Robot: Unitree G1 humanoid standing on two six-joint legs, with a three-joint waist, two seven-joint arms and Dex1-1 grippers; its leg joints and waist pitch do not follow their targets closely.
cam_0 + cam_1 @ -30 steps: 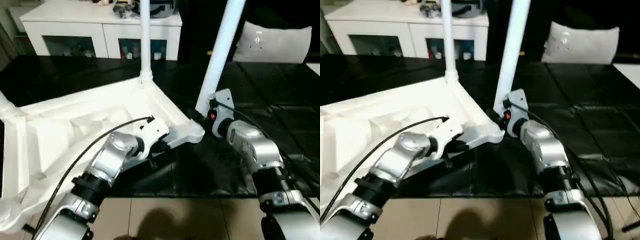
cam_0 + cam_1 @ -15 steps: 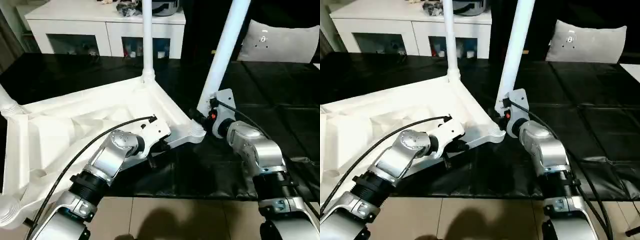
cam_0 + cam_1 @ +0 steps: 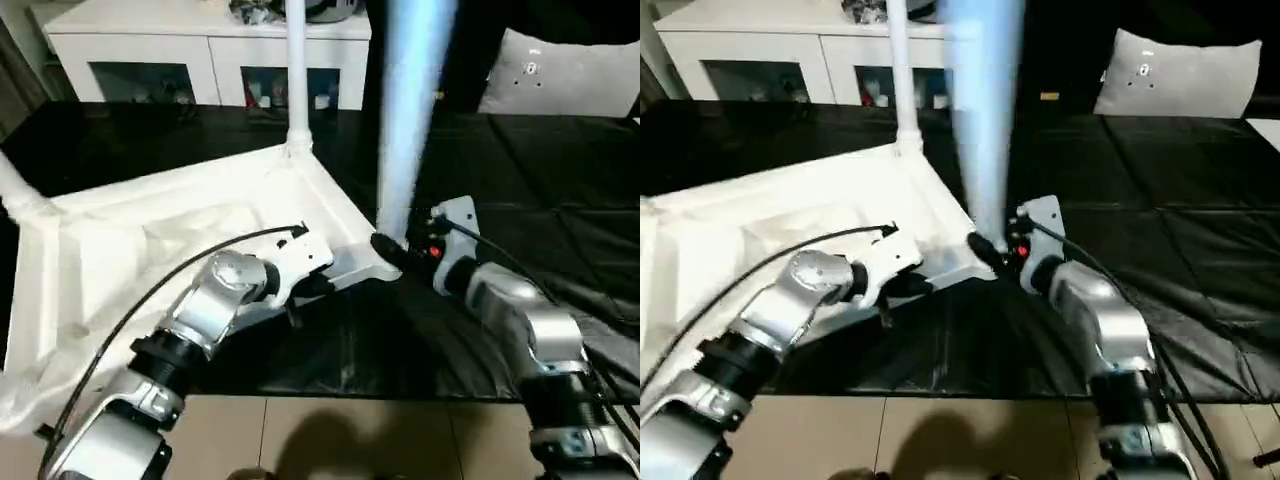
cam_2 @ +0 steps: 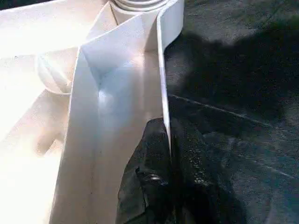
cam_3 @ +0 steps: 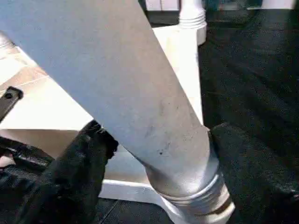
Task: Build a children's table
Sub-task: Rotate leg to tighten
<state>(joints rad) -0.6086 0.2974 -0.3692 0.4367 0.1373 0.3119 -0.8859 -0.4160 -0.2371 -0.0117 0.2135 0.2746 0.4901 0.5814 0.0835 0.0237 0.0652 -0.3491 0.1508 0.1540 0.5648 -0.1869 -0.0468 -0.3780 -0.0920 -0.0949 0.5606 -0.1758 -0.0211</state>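
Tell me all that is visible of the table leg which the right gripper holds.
The leg is a long, round, smooth white plastic post that widens toward a ringed base. It stands nearly upright in the near corner socket of the upside-down table top. The right gripper is clamped around its lower end. Its upper end is out of frame.

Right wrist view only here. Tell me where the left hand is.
Observer: The left hand is clamped on the tabletop's thin side wall, close to the corner where the right hand holds the leg.
Operator: Report the other legs.
Observer: The far leg stands upright in its corner socket.
Operator: Go on.
Observer: A third leg rises at the tabletop's left corner.
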